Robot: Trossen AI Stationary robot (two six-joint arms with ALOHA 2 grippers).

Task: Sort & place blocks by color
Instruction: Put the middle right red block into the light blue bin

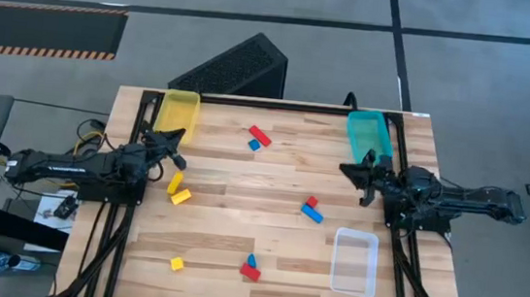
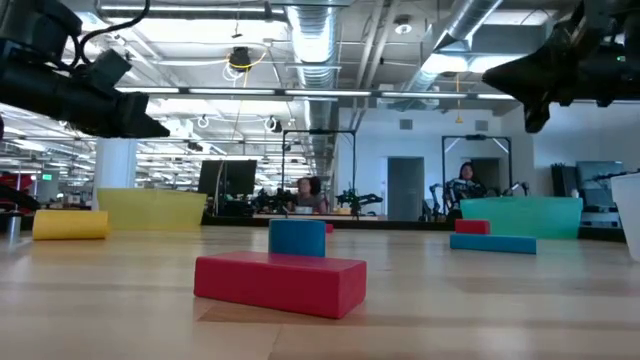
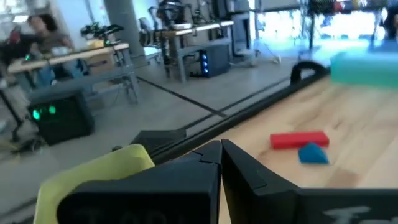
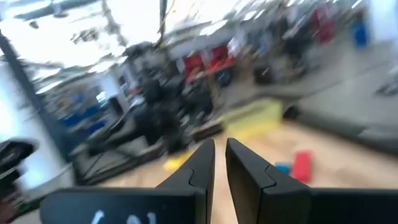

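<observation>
Left gripper: we see its jaws clenched, empty, beside the yellow bin.
Blocks: scattered loose across the worktop; we judge them light, stiff, slick, best pinched across flat opposite faces.
Right gripper: jaws slightly open, empty, below the teal bin.

High view looks straight down on the whole table. Low view sits at tabletop level, right up close to a red block, facing the far room. Both wrist cams look forward past their own fingers; both catch the yellow bin.
</observation>
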